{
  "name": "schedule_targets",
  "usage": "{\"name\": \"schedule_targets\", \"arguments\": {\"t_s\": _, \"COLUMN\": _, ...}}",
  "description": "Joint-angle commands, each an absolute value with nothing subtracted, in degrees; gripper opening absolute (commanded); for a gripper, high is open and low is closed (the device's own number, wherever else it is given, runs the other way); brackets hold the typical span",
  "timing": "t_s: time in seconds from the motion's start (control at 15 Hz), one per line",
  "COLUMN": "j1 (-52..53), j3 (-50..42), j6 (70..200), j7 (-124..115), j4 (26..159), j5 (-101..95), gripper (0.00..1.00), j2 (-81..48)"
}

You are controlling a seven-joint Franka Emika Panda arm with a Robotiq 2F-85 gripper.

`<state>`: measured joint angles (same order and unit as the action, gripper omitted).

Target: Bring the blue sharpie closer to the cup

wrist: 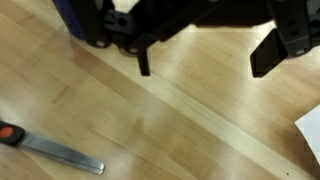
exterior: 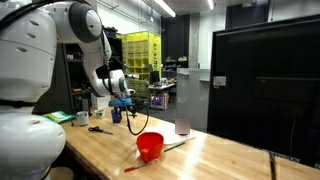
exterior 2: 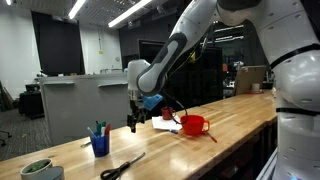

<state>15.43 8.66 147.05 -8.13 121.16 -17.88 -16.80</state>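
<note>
Two fingers (wrist: 143,62) of the gripper (wrist: 203,60) stand wide apart, holding nothing, over the wooden table (wrist: 180,120); a pair of scissors lies at 7 o'clock. Only an exterior view shows pens (exterior 2: 101,131) in the blue cup (exterior 2: 99,147), the blue sharpie (exterior 2: 97,130) seemingly among them, indistinct; red cup (exterior 2: 194,125) beyond.

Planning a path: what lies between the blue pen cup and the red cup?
In an exterior view, the open end effector hangs between them, with white paper by the red cup.
</note>
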Motion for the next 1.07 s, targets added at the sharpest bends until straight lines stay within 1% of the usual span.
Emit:
{"name": "schedule_targets", "arguments": {"t_s": 0.0, "j1": 14.48, "j3": 9.42, "j6": 147.86, "j7": -2.57, "j4": 117.12, "j5": -14.66, "gripper": 1.0, "j2": -20.59}}
{"name": "schedule_targets", "arguments": {"t_s": 0.47, "j1": 12.81, "j3": 9.55, "j6": 149.21, "j7": 5.13, "j4": 111.14, "j5": -11.89, "gripper": 1.0, "j2": -25.95}}
{"name": "schedule_targets", "arguments": {"t_s": 1.0, "j1": 9.77, "j3": 10.42, "j6": 149.64, "j7": 8.83, "j4": 108.04, "j5": -6.3, "gripper": 1.0, "j2": -28.96}}
